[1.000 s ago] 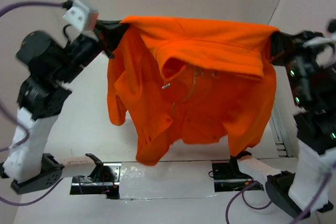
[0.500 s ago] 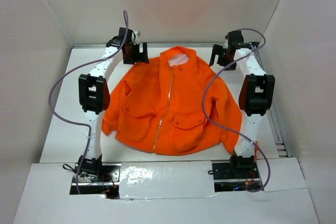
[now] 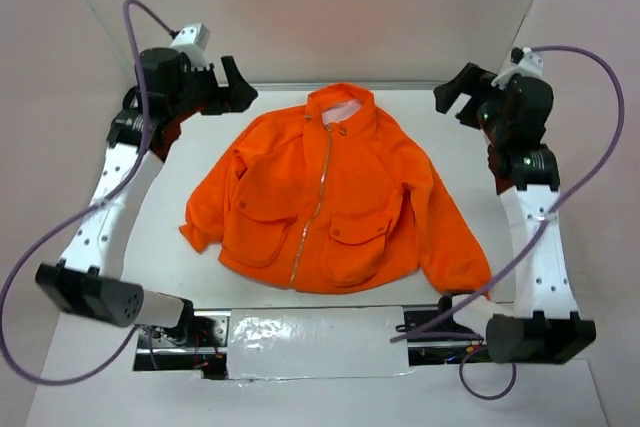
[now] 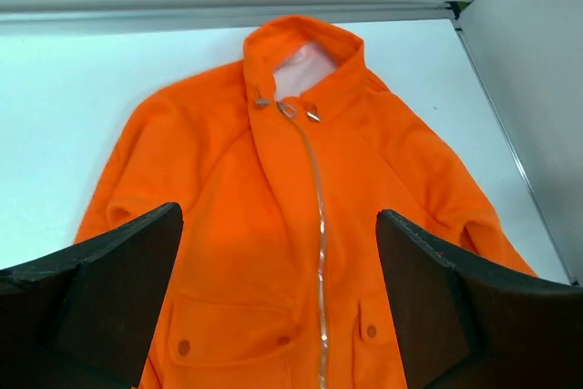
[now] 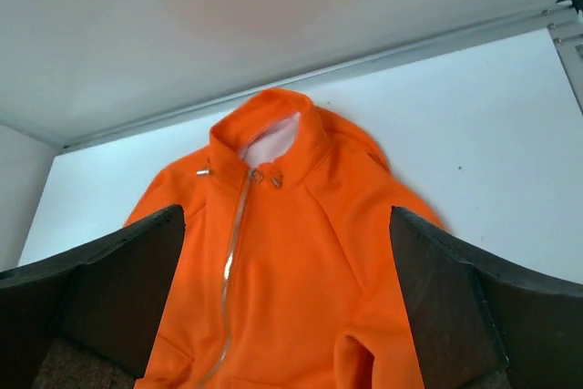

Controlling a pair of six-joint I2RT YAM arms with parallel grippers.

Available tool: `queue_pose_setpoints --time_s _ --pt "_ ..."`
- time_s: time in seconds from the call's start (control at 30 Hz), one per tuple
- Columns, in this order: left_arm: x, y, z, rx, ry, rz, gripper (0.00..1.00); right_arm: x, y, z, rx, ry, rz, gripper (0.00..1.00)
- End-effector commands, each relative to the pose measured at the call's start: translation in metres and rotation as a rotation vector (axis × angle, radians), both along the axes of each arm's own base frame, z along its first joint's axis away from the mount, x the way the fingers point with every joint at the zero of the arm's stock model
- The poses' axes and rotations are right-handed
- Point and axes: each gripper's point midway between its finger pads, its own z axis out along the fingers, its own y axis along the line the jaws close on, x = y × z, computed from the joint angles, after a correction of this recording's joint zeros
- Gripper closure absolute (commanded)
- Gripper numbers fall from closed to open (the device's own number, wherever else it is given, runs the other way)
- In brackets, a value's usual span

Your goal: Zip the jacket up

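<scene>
See jacket spread flat, front up, on table, below & between both hands, collar end nearest the fingertips, hem back toward arm bases. L hand lifted beside one shoulder, fingers wide apart, nothing in them. R hand likewise at opposite shoulder: spread, empty, not touching cloth.

Judging by zipper, silver line unbroken from hem to neck, puller just under collar: prob. zipped already, task approx done.

For step in hand, i.e. checking/backing off: keep both hands high, clear of fleece. Avoid snagging collar or shoulders. Confirm via wrist cams that puller sits at top before quitting.

Around: flap pockets either side of zipper, well below hands. Purple cables looping behind each arm. White walls close beyond fingertips, so little room fwd; better to retreat up/back. Sleeve near R arm base; mind it w/ elbow.
</scene>
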Motion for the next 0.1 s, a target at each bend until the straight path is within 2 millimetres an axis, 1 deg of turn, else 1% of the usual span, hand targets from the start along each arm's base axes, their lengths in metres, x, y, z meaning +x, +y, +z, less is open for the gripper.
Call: queue_pose_setpoints --time_s 0.0,0.03,0.07 --pt "-0.022 0.000 -0.037 -0.043 0.114 0.023 0.01 -0.009 -0.003 -0.030 0.016 0.049 -0.024 0.00" --pt "-0.030 -0.002 -0.047 -0.052 0.138 0.013 0.01 -0.013 -0.001 -0.030 0.012 0.045 -0.015 0.00" --pt "-0.037 -0.003 -0.047 -0.061 0.134 0.006 0.01 -0.016 0.000 -0.028 0.015 0.044 -0.013 0.00"
